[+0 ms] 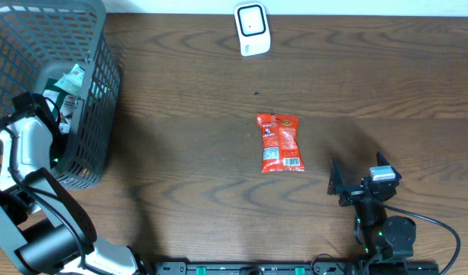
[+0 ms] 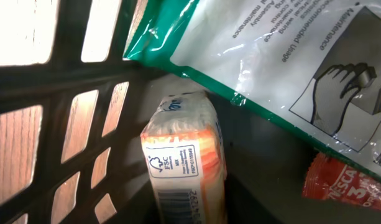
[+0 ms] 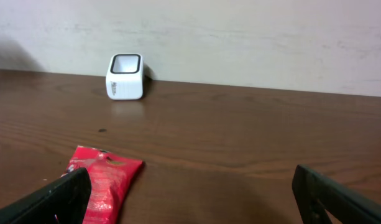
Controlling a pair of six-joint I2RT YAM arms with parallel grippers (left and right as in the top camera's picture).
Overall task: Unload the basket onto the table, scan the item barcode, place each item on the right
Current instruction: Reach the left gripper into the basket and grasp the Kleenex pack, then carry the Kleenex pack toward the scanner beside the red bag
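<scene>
1. Right gripper (image 3: pixel 191 180): at the near edge of the table (image 1: pixel 180 153), fingers spread wide, nothing between them.
2. Left gripper (image 1: pixel 58 114): lowered inside the dark mesh basket (image 1: pixel 96 92) at the far-left. Its fingers are mostly closed. An orange-and-white packet (image 2: pixel 184 155) stands against the basket wall with its barcode facing the wrist camera. A green-edged white bag (image 2: pixel 271 56) lies above it.
3. Surface: dark brown wood grain, matte.
4. Red packet (image 1: pixel 280 143): flat at mid-table, ahead of the right gripper and not touching it.
5. Small dark speck (image 1: pixel 256 94): beyond the packet.
6. White scanner (image 1: pixel 251 29): upright at the far edge.
7. Room: plain off-white wall (image 3: pixel 240 37) directly behind the table.
</scene>
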